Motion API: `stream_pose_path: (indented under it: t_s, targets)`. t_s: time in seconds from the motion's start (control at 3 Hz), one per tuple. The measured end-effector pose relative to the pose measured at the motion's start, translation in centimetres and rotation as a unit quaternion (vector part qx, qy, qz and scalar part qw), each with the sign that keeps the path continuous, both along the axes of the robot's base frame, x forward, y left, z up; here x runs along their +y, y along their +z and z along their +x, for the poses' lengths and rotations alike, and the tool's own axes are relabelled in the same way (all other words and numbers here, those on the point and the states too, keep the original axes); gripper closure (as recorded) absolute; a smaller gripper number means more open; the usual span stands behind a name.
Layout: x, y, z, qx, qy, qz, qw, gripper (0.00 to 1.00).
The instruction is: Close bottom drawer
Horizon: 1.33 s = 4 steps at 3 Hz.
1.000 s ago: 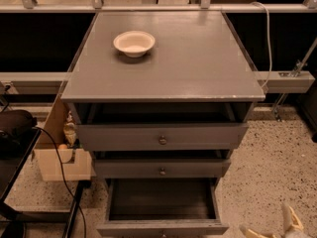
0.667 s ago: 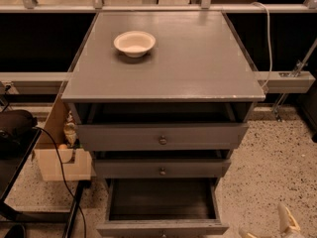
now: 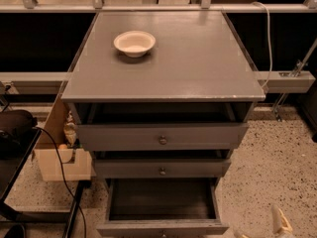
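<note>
1. The bottom drawer, a grey-painted wooden drawer, is seen at the foot of the grey wooden cabinet, at the lower edge of the view.
2. It is pulled well out toward the camera, farther than the two drawers above it, so that its dark grey tray is exposed from above.
3. Nothing can be made out lying in the tray.
4. Its front is cut off by the lower edge of the view, so only the top strip of it is shown; its knob can barely be made out there.
5. The mid-sized grey drawer front and the tallest grey drawer front are each fitted with one small round metal knob, and both are drawn out slightly.
6. A shallow cream-coloured round bowl is placed on the cabinet top, toward its back left.
7. The pale beige gripper is found low in the right corner, over the speckled stone floor, beside the open drawer and apart from it; it is open.
8. A tan cardboard box is set on the floor to the left of the cabinet.
</note>
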<state>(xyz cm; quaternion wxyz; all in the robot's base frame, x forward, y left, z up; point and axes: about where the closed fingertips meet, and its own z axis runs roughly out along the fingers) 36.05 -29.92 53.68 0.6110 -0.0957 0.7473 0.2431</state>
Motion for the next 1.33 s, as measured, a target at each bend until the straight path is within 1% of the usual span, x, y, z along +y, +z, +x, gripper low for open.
stream_pose_path:
  t_s: [0.33,1.0,1.33]
  targets:
    - [0.0,-2.7,0.4,-0.004,0.003,-0.001,1.0,0.0]
    - [-0.2,-9.0,0.4,-0.033,0.007,0.013,0.9994,0.0]
    - [-0.3,-12.5,-0.1,-0.034,0.008,0.022,0.9991,0.0]
